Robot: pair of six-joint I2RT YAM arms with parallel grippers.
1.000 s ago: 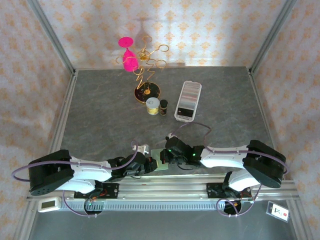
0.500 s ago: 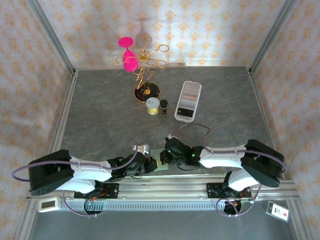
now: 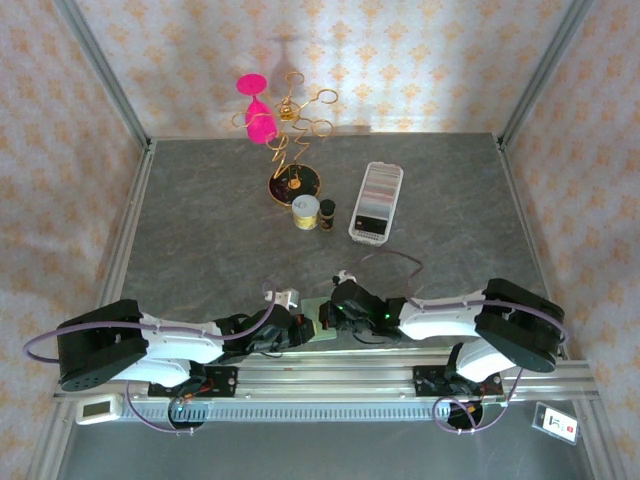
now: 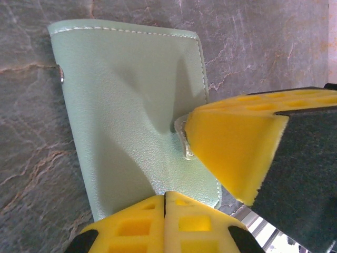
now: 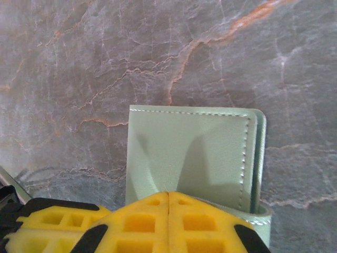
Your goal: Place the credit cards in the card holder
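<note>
At the table's six o'clock edge, the folded card holder (image 4: 131, 105) lies between the left gripper (image 4: 165, 196) and the right gripper (image 5: 168, 195), both shut and seemingly empty; one should pin it while the other opens it gently.

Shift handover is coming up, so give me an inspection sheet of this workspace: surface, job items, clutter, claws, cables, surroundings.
Surface: grey marbled tabletop.
Job's things: card holder closed, lying flat at the near edge; credit cards packed in the clear tray farther back.
Clutter: gold wire stand, pink glass, small jar, dark bottle, grouped at the back.
Claws: left claw and right claw both shut, tips at the card holder.
Cables: purple cables loop off both arms.
Surroundings: patterned walls, metal frame.
</note>
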